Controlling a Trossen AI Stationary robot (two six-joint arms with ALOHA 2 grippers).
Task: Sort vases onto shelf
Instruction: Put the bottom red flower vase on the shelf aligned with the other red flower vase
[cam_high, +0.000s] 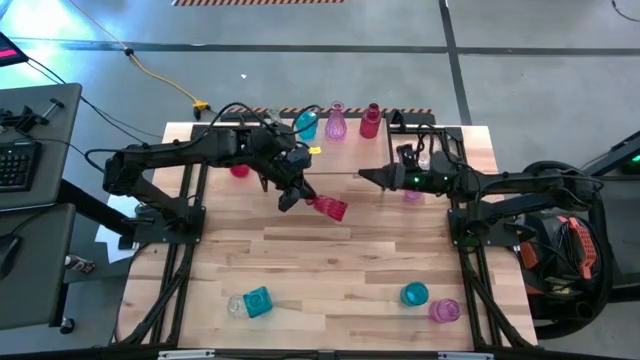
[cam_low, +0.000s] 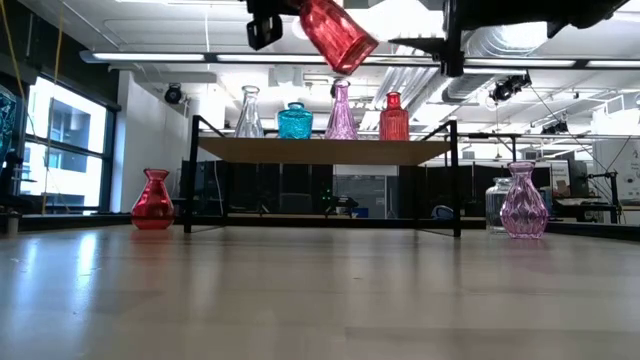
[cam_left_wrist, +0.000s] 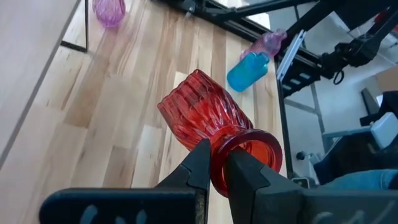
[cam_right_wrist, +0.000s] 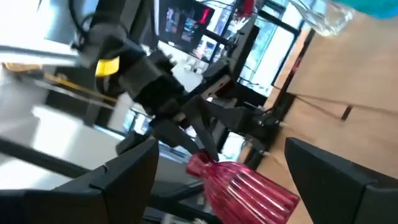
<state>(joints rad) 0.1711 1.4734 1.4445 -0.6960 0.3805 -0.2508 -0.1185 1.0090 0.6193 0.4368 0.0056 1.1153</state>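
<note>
A red ribbed vase (cam_high: 329, 208) hangs tilted above the table's middle, with my left gripper (cam_high: 291, 197) shut on its mouth end. My right gripper (cam_high: 364, 177) stands open just right of it, pointing level toward the vase's body (cam_right_wrist: 245, 185), apart from it. The shelf (cam_low: 325, 150) at the far edge carries a clear vase (cam_low: 249, 112), a teal one (cam_low: 295, 121), a pink one (cam_low: 341, 110) and a red one (cam_low: 393, 116), all upright on their bases. My left gripper pinches the lip of the vase's mouth (cam_left_wrist: 219, 169) between its two fingers, one finger (cam_left_wrist: 196, 167) on the neck side and the other (cam_left_wrist: 250, 180) on the mouth side. The fingers slant downward from the table's left. The vase is lifted clear and tilted, its base pointing down and toward the right arm.
A red vase (cam_low: 153, 200) stands on the table left of the shelf, and a pink vase (cam_low: 523, 200) and a clear jar (cam_low: 497, 205) right of it. Near the front edge lie a teal and a clear vase (cam_high: 250, 303), another teal one (cam_high: 414, 294) and a pink one (cam_high: 444, 311).
</note>
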